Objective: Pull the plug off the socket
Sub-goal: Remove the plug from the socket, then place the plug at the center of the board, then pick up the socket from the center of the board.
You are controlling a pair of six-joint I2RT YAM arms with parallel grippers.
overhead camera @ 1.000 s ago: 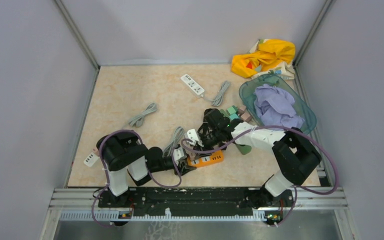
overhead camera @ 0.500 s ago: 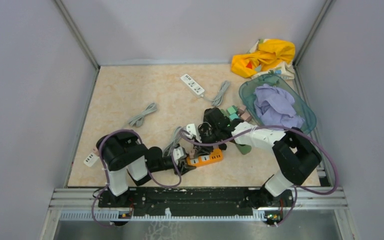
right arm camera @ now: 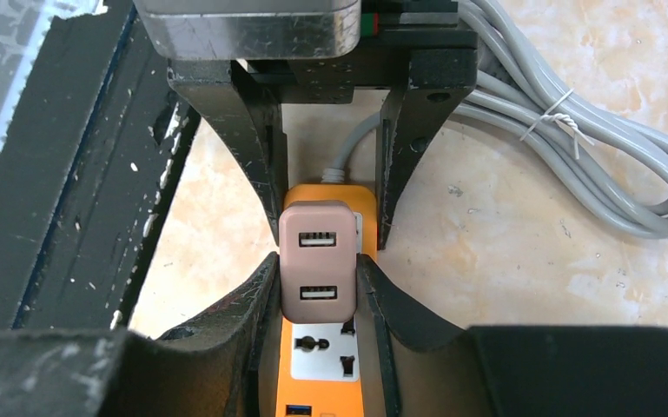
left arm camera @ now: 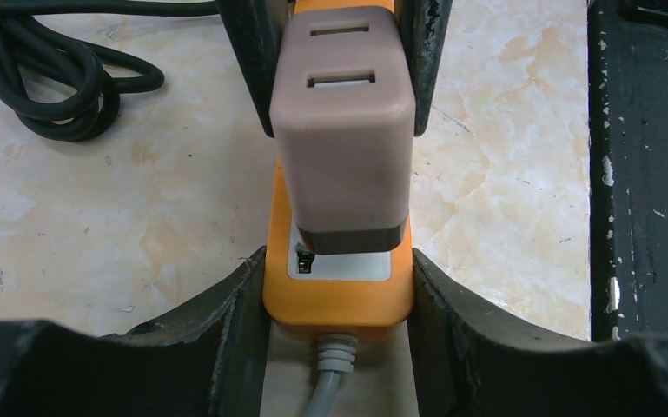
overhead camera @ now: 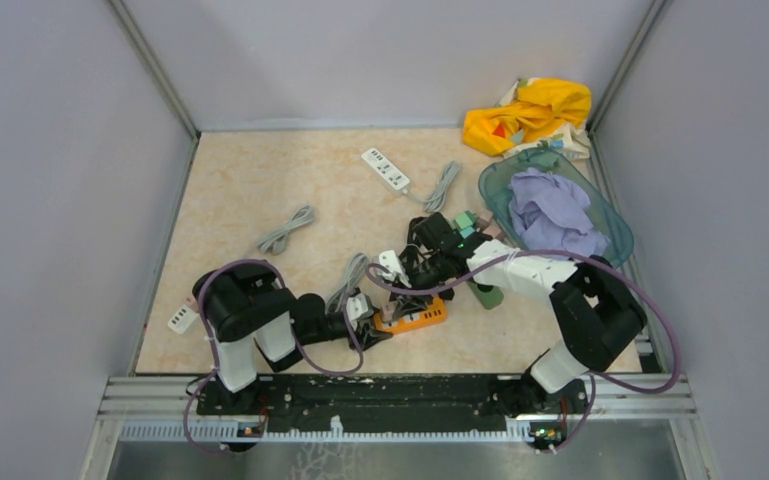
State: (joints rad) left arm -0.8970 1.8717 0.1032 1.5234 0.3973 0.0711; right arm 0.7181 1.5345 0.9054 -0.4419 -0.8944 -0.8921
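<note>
One plug (right arm camera: 317,252), pinched inside right gripper (right arm camera: 317,271)

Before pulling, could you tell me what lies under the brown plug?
The orange power strip, its white socket face just showing. The socket itself is covered by the brown plug.

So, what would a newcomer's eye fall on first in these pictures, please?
Front centre, the brown charger on the orange power strip, pinched by the right end effector while the left end effector clamps the strip's cord end. Then the yellow cloth heaped in the far right corner.
</note>
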